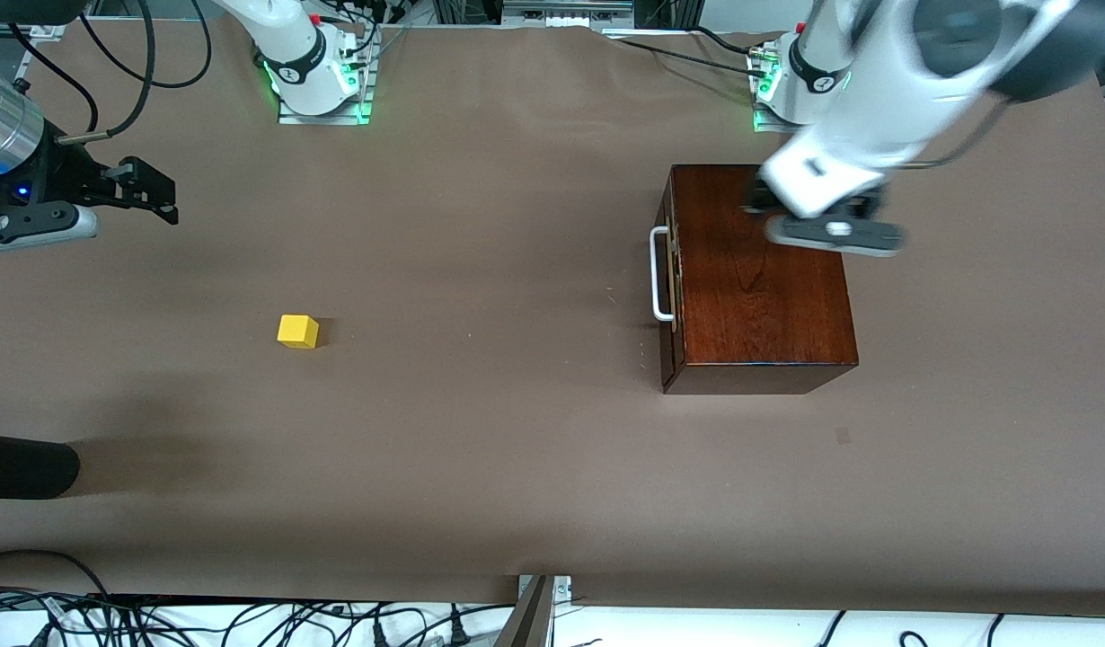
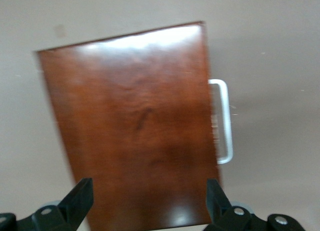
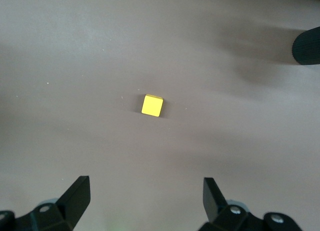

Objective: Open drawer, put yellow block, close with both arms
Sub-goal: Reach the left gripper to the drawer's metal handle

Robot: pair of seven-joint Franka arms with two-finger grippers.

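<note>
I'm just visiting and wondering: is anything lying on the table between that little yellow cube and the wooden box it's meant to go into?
Nothing visible lies on the table between the yellow block and the wooden box. The drawer itself is shut, its handle facing the block. The left gripper hangs open over the box; the right gripper waits open.

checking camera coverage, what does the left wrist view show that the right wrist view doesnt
Only the left wrist view shows the dark wooden box with its drawer shut and the white handle, seen from above past the open left tool. Only the right wrist view shows the yellow block, lying free, apart from the open right tool, and a black object at the edge. Both show the brown table cover.
</note>
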